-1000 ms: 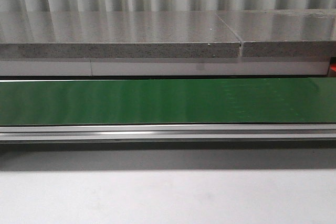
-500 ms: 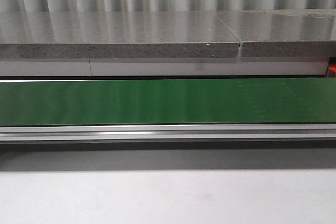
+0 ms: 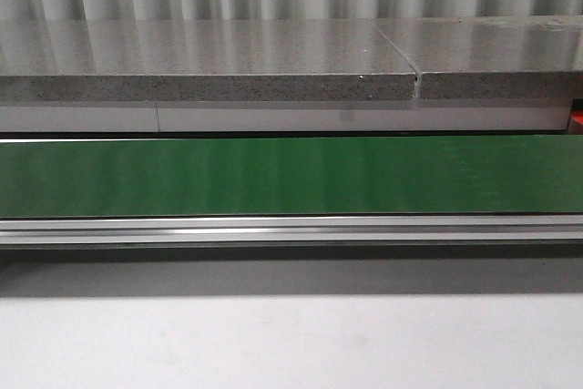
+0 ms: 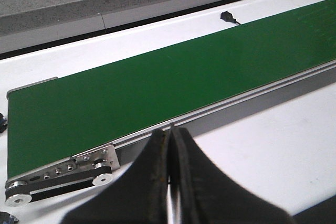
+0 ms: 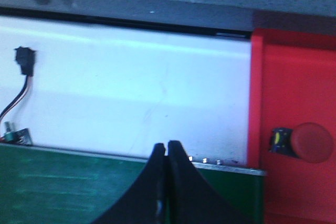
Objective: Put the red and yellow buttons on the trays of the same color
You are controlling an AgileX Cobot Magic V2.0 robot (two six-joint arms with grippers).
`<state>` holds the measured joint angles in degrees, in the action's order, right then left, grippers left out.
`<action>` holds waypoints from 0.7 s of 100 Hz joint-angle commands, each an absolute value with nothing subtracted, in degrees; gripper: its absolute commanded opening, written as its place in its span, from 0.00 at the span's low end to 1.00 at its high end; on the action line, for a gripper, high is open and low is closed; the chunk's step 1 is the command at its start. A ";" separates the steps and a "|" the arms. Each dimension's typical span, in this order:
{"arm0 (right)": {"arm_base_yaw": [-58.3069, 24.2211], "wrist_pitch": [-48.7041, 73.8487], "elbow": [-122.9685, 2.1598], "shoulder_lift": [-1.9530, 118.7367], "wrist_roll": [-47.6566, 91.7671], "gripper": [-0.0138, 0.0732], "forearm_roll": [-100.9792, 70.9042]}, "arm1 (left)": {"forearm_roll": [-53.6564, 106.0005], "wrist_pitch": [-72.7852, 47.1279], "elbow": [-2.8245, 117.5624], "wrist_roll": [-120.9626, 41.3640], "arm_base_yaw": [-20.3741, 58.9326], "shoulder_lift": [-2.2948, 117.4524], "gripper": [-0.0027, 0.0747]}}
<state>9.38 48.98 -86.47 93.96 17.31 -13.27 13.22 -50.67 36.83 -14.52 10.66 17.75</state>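
A red button (image 5: 310, 142) with a dark, yellow-marked base lies on the red tray (image 5: 294, 77) in the right wrist view, beside the end of the green conveyor belt (image 5: 63, 187). My right gripper (image 5: 167, 146) is shut and empty above the belt's far edge, left of the tray. In the left wrist view my left gripper (image 4: 169, 131) is shut and empty over the belt's near rail (image 4: 252, 95). No yellow button or yellow tray shows. The front view holds only the bare belt (image 3: 291, 175); a sliver of the red tray (image 3: 577, 119) shows at its right edge.
A grey stone ledge (image 3: 209, 66) runs behind the belt. White tabletop (image 3: 291, 343) lies in front of it. A small black connector with wires (image 5: 24, 61) lies on the white surface beyond the belt. The belt's pulley and drive band (image 4: 58, 177) sit at its end.
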 commanded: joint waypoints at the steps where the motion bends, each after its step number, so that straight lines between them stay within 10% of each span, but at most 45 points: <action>1: 7.72 46.47 -85.36 88.65 17.97 0.10 -13.67 | 14.30 -46.92 38.27 -14.40 11.00 18.31 0.01; 70: 3.84 30.56 -52.30 54.89 15.40 0.10 -12.76 | 14.30 -46.92 38.27 -14.40 11.00 18.31 0.01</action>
